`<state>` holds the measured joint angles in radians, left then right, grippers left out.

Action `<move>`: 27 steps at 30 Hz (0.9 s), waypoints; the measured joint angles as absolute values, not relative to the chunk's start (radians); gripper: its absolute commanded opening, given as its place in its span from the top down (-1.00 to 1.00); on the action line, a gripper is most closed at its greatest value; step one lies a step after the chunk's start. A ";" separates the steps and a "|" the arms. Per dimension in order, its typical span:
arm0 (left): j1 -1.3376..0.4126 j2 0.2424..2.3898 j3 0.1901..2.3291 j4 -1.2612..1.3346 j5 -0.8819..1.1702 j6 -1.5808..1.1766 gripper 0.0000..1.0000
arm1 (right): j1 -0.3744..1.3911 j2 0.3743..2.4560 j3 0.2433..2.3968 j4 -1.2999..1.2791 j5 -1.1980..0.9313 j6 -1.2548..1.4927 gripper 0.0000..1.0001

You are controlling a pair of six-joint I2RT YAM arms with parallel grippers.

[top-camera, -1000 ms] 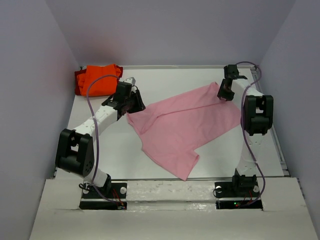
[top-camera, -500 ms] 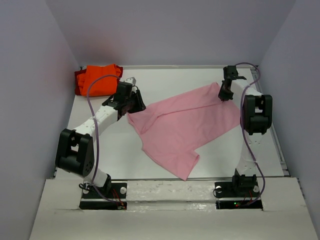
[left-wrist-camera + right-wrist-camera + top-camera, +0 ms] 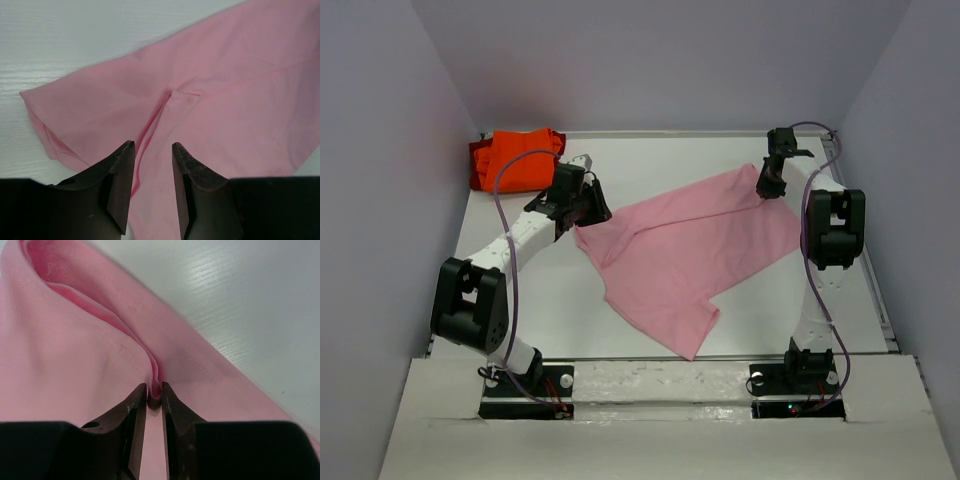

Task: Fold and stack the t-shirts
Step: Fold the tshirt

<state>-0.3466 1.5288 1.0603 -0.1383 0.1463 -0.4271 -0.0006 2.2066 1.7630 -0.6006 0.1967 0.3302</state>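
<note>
- Jaws on my right gripper point(image 3: 154, 387) are standing very narrow. They are pinching a small raised fold of the pink shirt point(image 3: 75, 340), right by its edge.
- Jaws on my left gripper point(image 3: 152, 146) are standing about half apart, with pink cloth showing in the gap. I cannot tell if they are squeezing it or just sitting over it.
- From above, the pink shirt is lying spread out and slanted across the middle of the table point(image 3: 550, 290). It is partly folded so far.
- I am reaching to its left corner with my left gripper and to its far right corner with my right gripper.
- Orange shirts point(image 3: 515, 160) are sitting in a pile in the far left corner, well apart from the pink one.
- I am guessing the pink shirt is light and very soft. It is likely going to sag and bunch up when I lift it, not stay flat like paper.
- Thin cloth can slide out of a tiny pinch. So I am wanting a good bite on a hem or a seam, where the cloth is thicker.
- I am thinking the best places to hold are two corners on the same side. Then the shirt is hanging smooth between my grippers and folding over neatly.
</note>
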 measured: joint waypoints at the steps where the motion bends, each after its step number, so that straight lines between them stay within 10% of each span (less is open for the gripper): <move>1: -0.347 1.529 1.060 -0.138 0.146 -0.427 0.10 | -0.001 2.207 1.764 -0.601 0.194 0.329 0.52; 7: -0.347 1.529 1.060 -0.138 0.146 -0.427 0.10 | -0.001 2.207 1.770 -0.601 0.181 0.329 1.00; 27: -0.347 1.529 1.060 -0.138 0.150 -0.427 0.10 | -0.001 2.305 2.196 -0.651 0.065 0.346 1.00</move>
<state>-0.3466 1.5288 1.0599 -0.1375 0.1505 -0.4271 -0.0006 2.3047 2.1963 -0.6506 0.0647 0.3462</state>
